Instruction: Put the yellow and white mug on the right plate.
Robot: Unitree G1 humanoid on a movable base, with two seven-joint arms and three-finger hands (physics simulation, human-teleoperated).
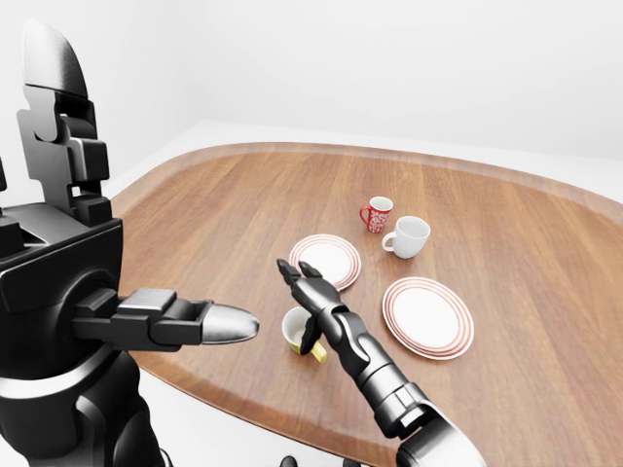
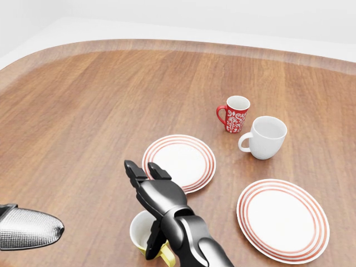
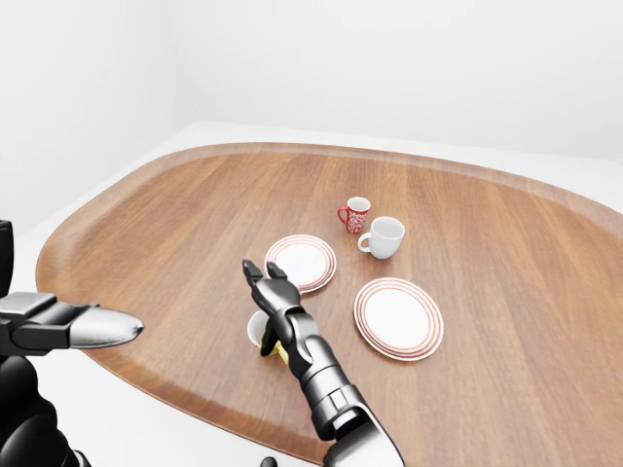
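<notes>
Right hand (image 2: 153,192) partly hides the yellow and white mug (image 2: 142,232).

A yellow and white mug (image 2: 141,233), yellow outside and white inside, is seen upright on the wooden table, near the bottom edge of the head view, its yellow handle turned toward the bottom right. Much of its right side is covered by the robot's arm. The right plate (image 2: 283,219), white with thin red rings round the rim, is shown lying flat and bare to the mug's right, well apart from it, at the lower right of the head view.
</notes>
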